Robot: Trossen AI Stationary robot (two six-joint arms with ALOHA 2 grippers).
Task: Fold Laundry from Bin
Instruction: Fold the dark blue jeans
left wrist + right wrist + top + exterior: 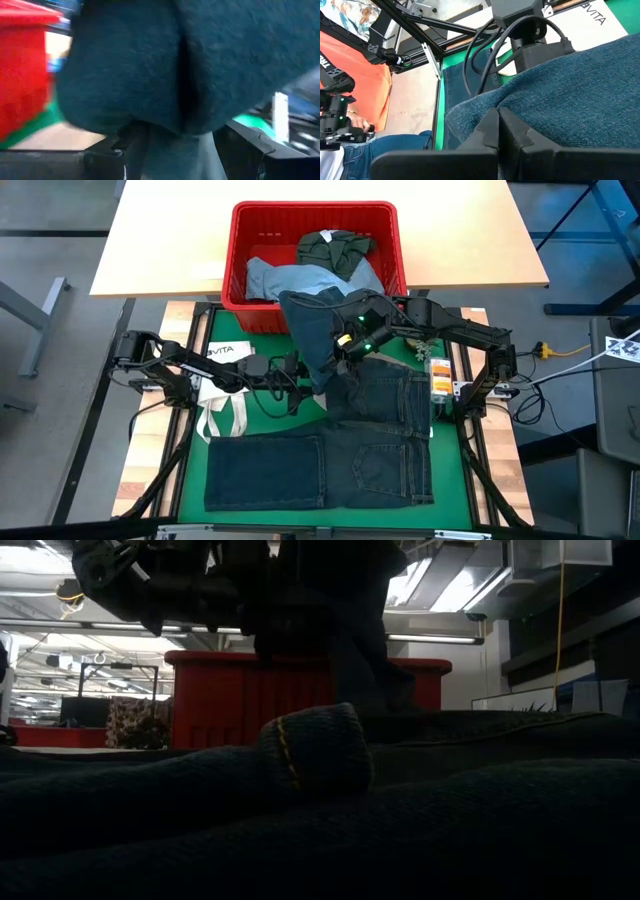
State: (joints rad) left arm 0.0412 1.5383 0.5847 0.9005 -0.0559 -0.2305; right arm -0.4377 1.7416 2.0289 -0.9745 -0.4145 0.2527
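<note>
The red bin [238, 255] stands at the table's far side, with an olive-green piece [333, 246] and light blue jeans [275, 277] in it. Dark navy jeans [320, 465] lie partly spread flat on the green mat [195, 470]. One leg of these jeans [312, 330] hangs just in front of the bin, with my right gripper [345, 340] shut on it. My left gripper [308, 375] reaches in level from the table's left and is open. Its fingers stand on either side of the leg's hanging lower end [150, 80]. My right gripper pinches a raised fold of the dark navy jeans [495, 107] between its two shut fingers, slanting down from the table's right. The cloth drapes over the fingers and hangs below them; one layer or several, I cannot tell. My left gripper: I cannot tell whether its open fingers touch the cloth.
A white tote bag [225, 410] with looped straps lies on the mat's left part, under the left arm. The black frame rails [190, 380] run along both sides of the mat. A light wooden table [160, 240] lies beyond the bin.
</note>
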